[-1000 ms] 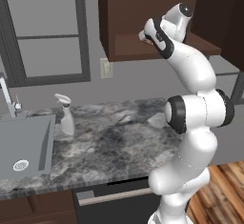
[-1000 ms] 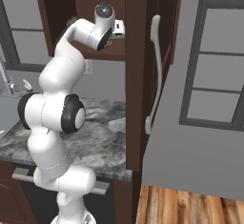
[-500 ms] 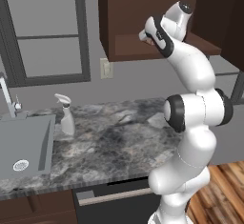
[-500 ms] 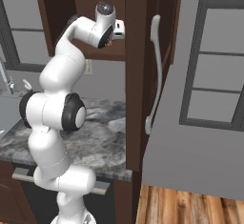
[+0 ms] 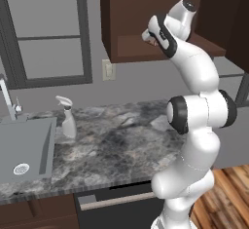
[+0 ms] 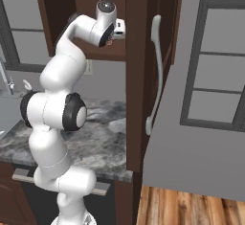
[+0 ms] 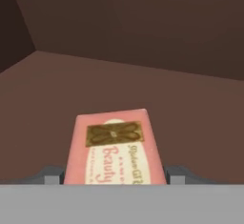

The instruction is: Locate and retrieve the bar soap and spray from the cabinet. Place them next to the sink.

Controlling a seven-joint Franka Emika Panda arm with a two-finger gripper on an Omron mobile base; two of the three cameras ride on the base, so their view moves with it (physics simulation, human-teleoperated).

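Bar soap (image 7: 114, 149), a flat pink rectangular block with a brown emblem, is held between the gripper's fingers at the dark brown cabinet (image 7: 143, 42) shelf. The gripper (image 7: 114, 176) straddles it half-open, fingertips (image 7: 53, 174) against its long edges. Probably light, stiff, slick: keep pinching those edges.

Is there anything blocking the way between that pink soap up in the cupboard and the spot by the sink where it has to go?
Nothing visible. The bar soap is in the gripper at the cabinet shelf; the counter toward the sink holds just the spray.

bar soap (image 7: 114, 147) in gripper, spray (image 5: 66, 118) beside sink (image 5: 29, 145)
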